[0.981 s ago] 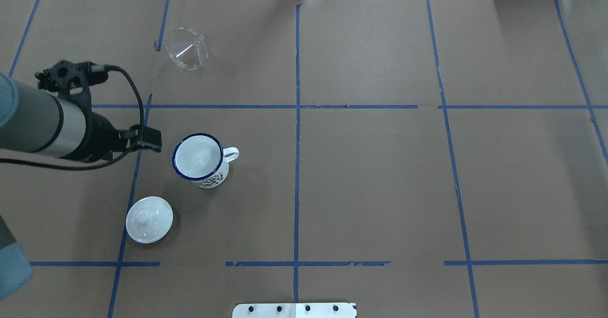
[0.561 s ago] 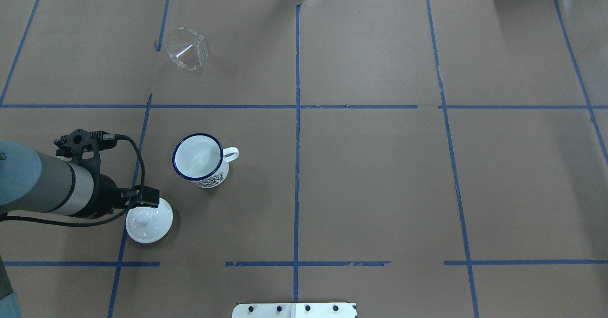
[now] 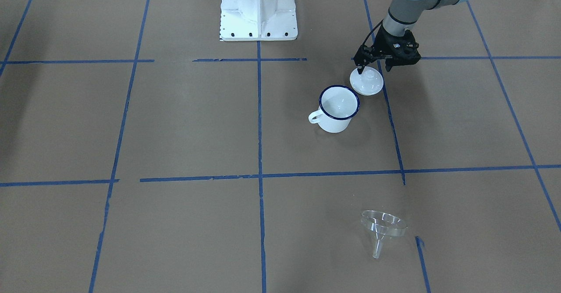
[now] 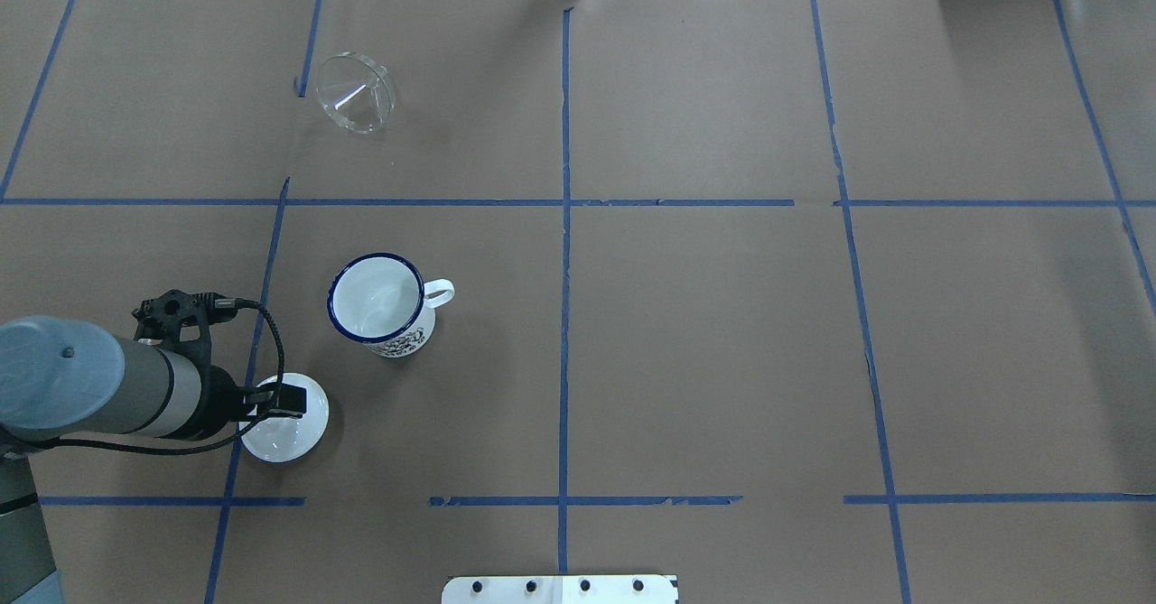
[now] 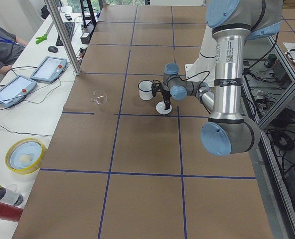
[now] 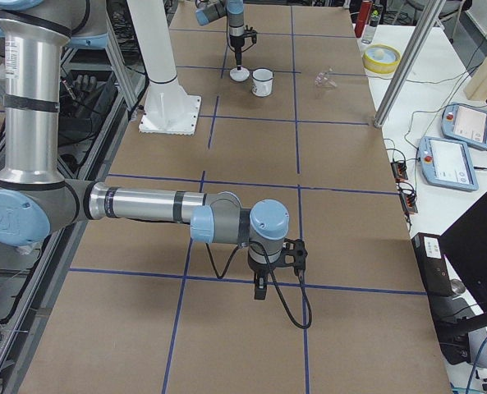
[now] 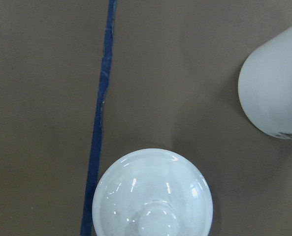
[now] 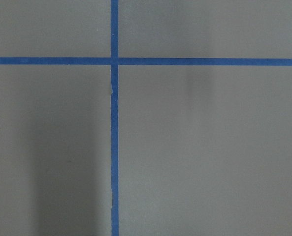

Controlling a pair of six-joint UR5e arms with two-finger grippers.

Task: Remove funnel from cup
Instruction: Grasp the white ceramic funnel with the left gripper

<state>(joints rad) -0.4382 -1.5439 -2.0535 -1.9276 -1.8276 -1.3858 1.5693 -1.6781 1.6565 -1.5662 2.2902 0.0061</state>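
Funnel [image 4: 356,92] is lying on table [image 4: 722,315], well apart from cup [image 4: 379,304]. Left gripper [image 4: 291,399] is hovering over lid [image 4: 284,441]; whether spread or pressed together, cannot tell.

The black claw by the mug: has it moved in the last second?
Yes. In the overhead view the left gripper went from beside the cup toward the near edge, now over the white lid.
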